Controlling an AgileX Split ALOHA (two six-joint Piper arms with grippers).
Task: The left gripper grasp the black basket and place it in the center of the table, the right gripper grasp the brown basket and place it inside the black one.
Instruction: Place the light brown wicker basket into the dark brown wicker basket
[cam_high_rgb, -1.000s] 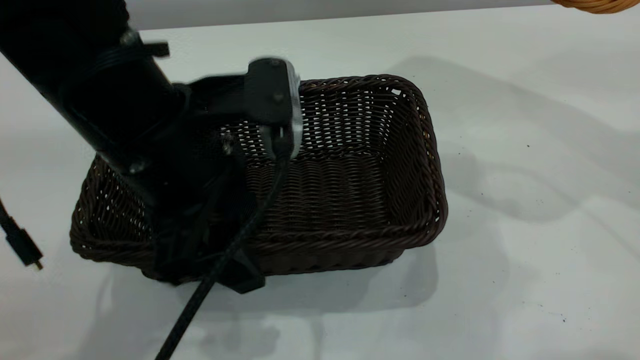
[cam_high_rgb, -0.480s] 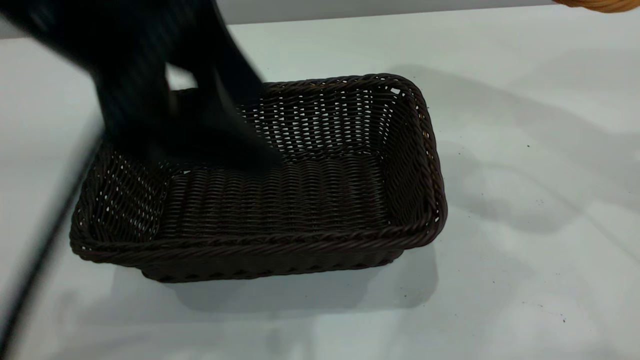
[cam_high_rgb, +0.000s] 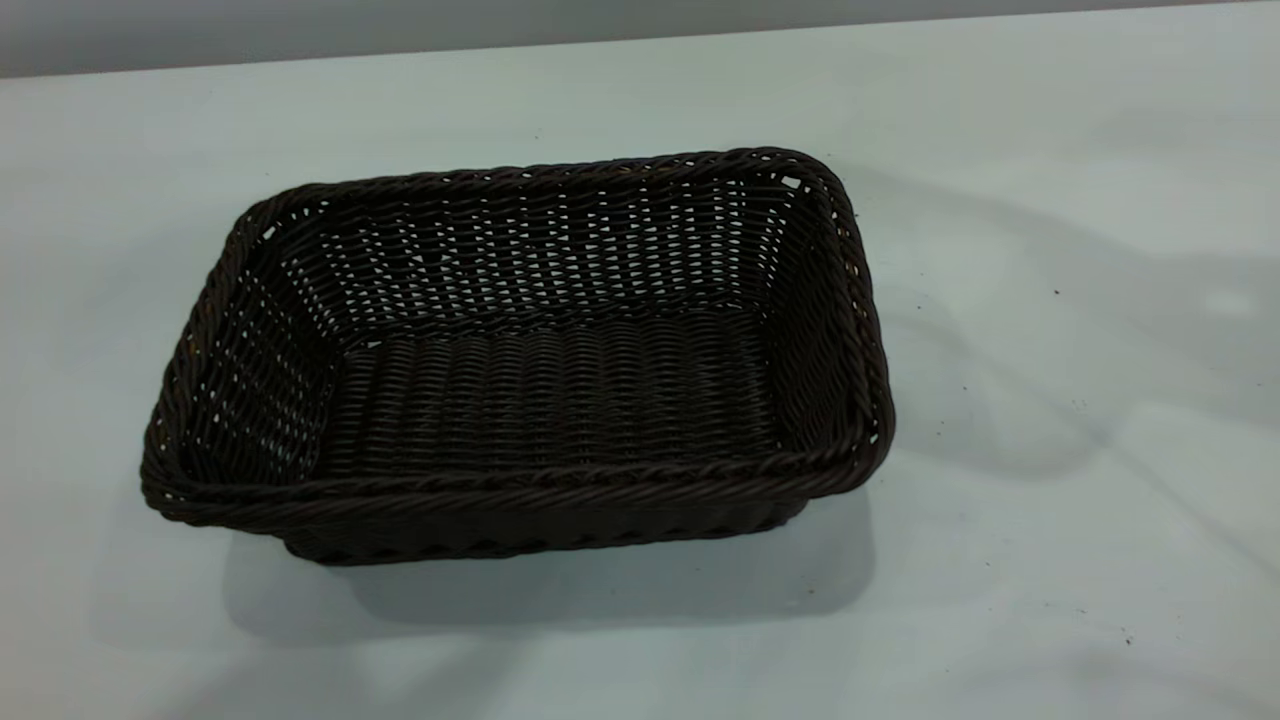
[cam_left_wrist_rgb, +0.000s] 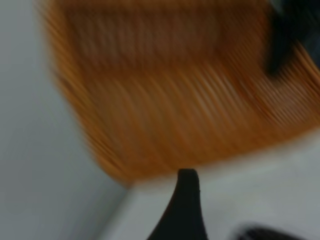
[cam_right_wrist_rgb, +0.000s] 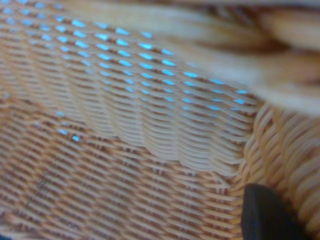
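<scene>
The black basket (cam_high_rgb: 520, 360) sits upright and empty on the table (cam_high_rgb: 1050, 560), with no gripper near it in the exterior view. In the left wrist view the brown basket (cam_left_wrist_rgb: 170, 95) is blurred, lying past my left gripper (cam_left_wrist_rgb: 230, 220), which is open, empty and over bare table. A dark shape at that basket's far rim is my right gripper (cam_left_wrist_rgb: 287, 40). In the right wrist view the brown basket (cam_right_wrist_rgb: 125, 150) fills the frame. One black finger (cam_right_wrist_rgb: 262, 212) lies against the inside of its wall by the braided rim. The other finger is hidden behind the wall.
The pale tabletop (cam_high_rgb: 640, 90) runs to a far edge with a grey wall behind. Soft shadows lie on the table right of the black basket.
The left arm has let go of the black basket and swung out of the exterior view. The sliver of brown basket at the top right has also left that view.
</scene>
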